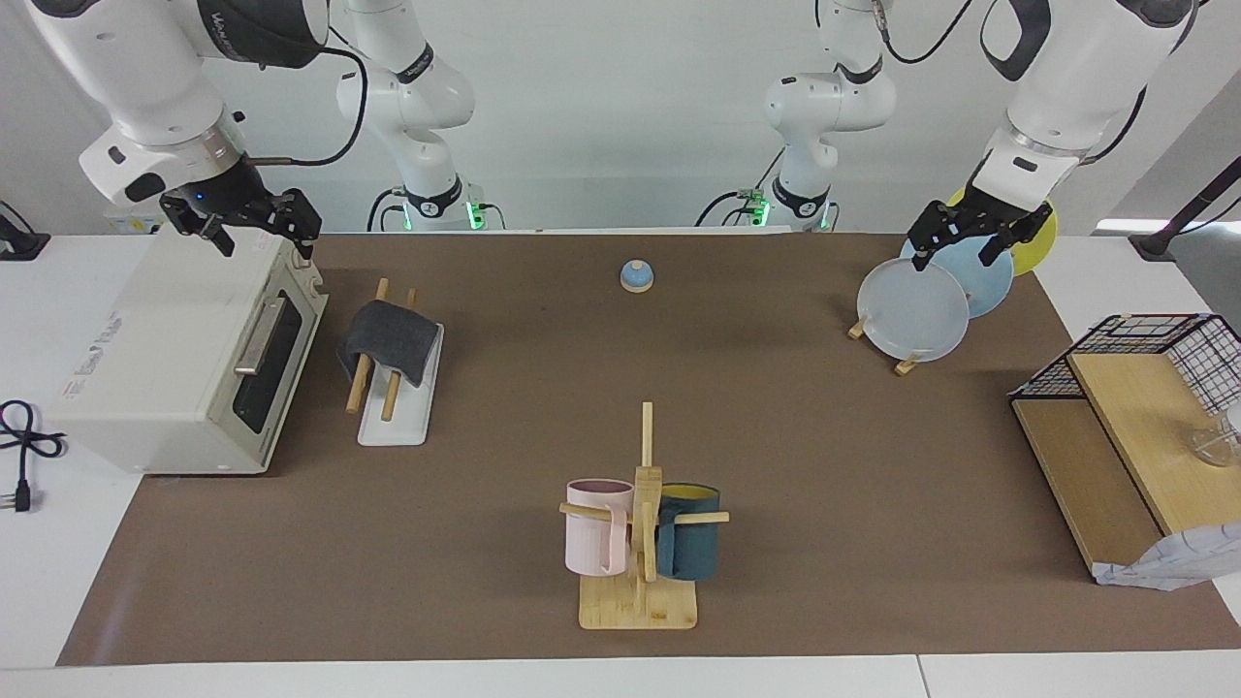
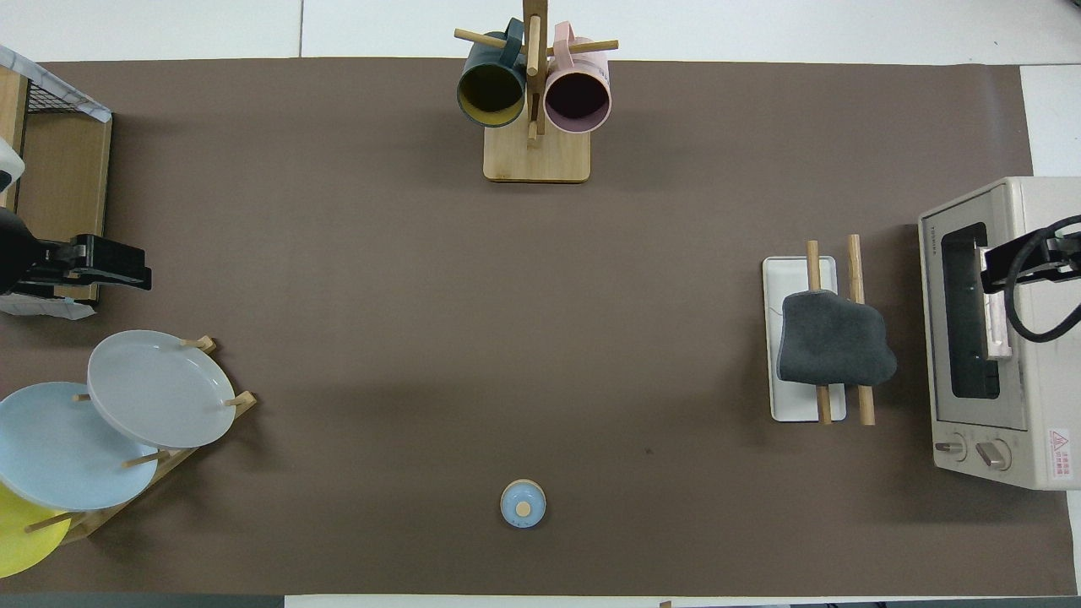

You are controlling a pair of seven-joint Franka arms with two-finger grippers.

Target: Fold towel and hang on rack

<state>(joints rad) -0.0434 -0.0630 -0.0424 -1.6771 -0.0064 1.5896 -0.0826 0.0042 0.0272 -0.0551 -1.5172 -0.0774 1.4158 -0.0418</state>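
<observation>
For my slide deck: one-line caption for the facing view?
Folded dark towel draped over the rack; right gripper above the toaster oven, left gripper above the plates.

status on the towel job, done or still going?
Looks done: the dark grey towel is folded and draped over both wooden rods of the rack, beside the toaster oven. Nothing is in hand: the right end effector is open and empty over the toaster oven; the left end effector is open above the plate stand. Nothing visibly left.
</observation>
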